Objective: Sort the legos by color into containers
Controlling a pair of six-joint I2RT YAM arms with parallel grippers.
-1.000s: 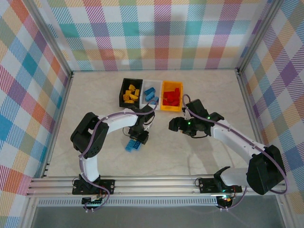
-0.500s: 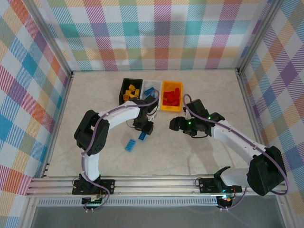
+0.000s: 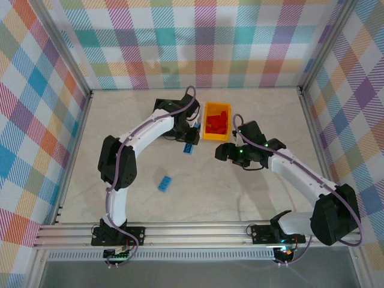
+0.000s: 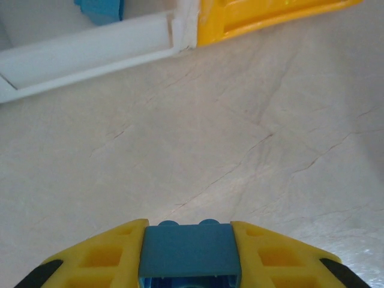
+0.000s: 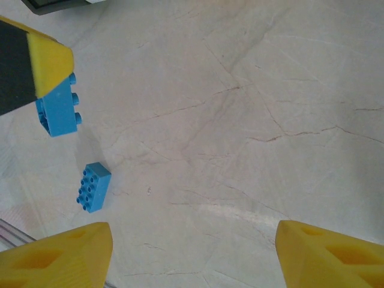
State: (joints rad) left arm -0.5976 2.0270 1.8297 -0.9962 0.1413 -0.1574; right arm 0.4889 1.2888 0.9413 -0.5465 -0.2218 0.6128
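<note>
Risk: left gripper [image 4: 189,259], pinching a blue brick [image 4: 189,243], may release short of the white bin [image 4: 90,51]. Right gripper [image 5: 195,252] hangs wide, empty.

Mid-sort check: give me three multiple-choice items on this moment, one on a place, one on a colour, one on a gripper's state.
1. Where is the loose blue brick? A on the bare table; B inside a bin; C between gripper fingers.
2. The yellow-orange bin holds which colour? A blue; B red; C yellow.
3. The left gripper is: A open and empty; B shut on a brick; C open around a brick.

Key: 1 A, it lies flat on the table with nothing touching it. 2 B, red bricks are piled inside it. 3 B, its yellow fingers clamp the held blue brick.
</note>
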